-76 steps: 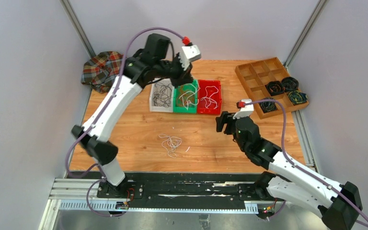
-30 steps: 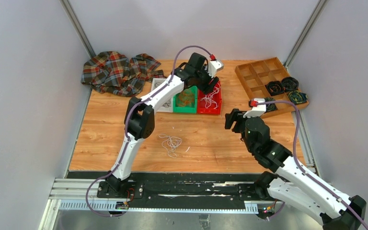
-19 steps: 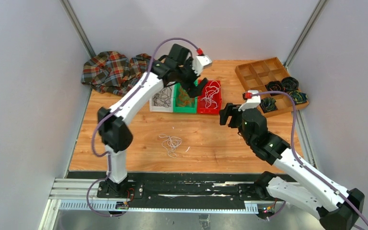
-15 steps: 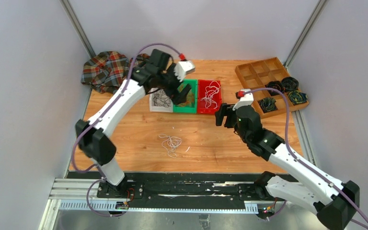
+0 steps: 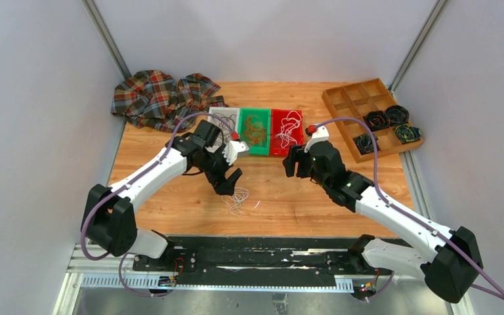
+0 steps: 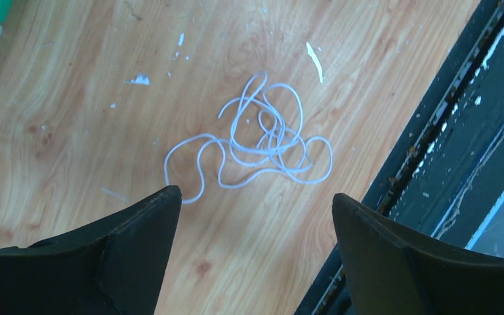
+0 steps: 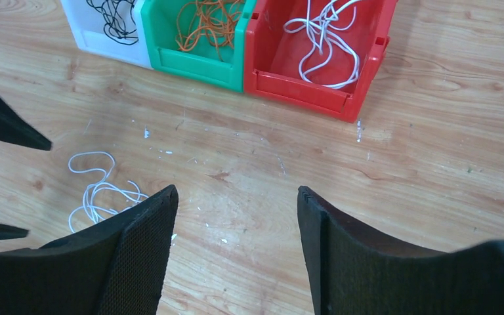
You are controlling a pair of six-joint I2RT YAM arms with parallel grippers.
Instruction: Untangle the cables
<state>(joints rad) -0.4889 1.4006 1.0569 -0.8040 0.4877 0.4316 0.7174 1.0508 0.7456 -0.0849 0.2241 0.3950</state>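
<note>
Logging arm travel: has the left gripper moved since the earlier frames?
Yes. The left gripper came from above the coloured bins toward the near edge, now over the loose white cable.

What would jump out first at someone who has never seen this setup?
A white bin, a green bin and a red bin sit in a row at the far side of the table, each holding thin cables. Nearer, a loose white cable tangle lies on the wood, with the left tool open over it.
</note>
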